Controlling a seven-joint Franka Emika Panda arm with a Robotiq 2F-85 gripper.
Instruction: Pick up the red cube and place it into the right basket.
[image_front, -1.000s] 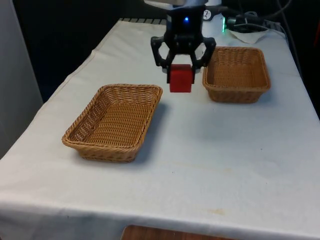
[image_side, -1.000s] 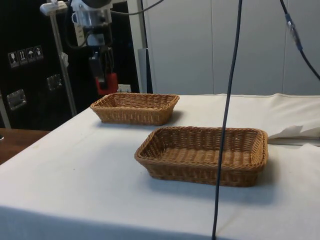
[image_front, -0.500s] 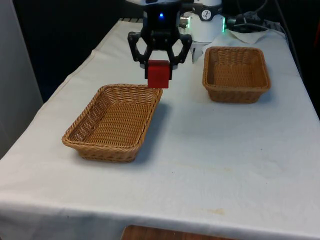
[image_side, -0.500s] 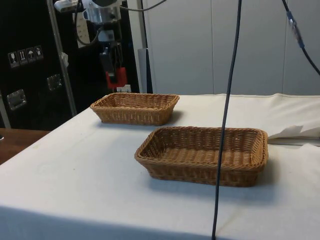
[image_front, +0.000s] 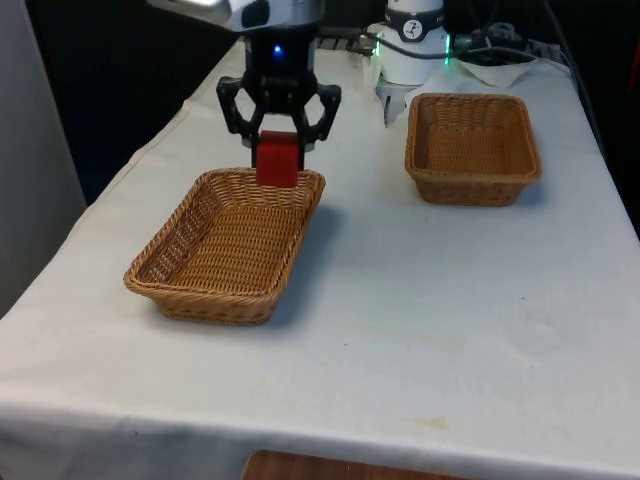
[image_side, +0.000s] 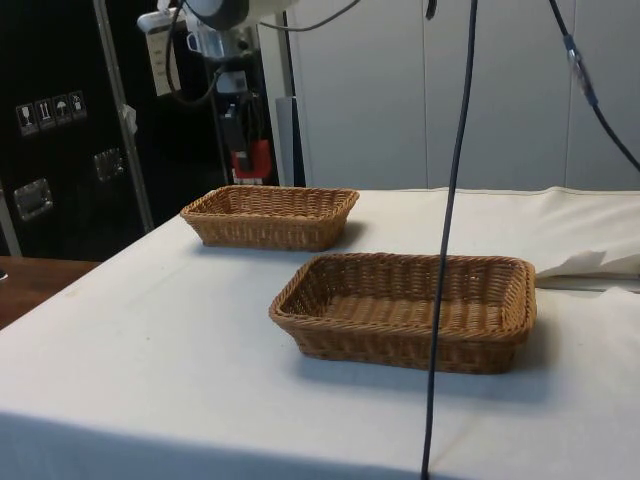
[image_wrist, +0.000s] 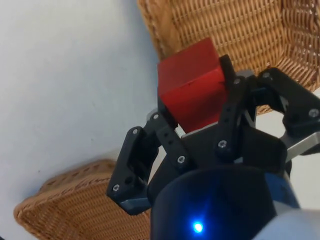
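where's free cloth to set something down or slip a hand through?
Bare cloth: the wide strip nearer the camera than both baskets, and the lane between the near basket and far basket. Crowded: near basket's far rim, where the gripper holds the red cube.

Two rough woven wicker baskets on matt white cloth.

Front view: we look down the table from its near end, both baskets in frame.
Side view: we sit low at the table's edge, the nearer basket mid-frame.
Wrist view: we look straight down, close over the gripper.
Shared: both baskets, the cloth.
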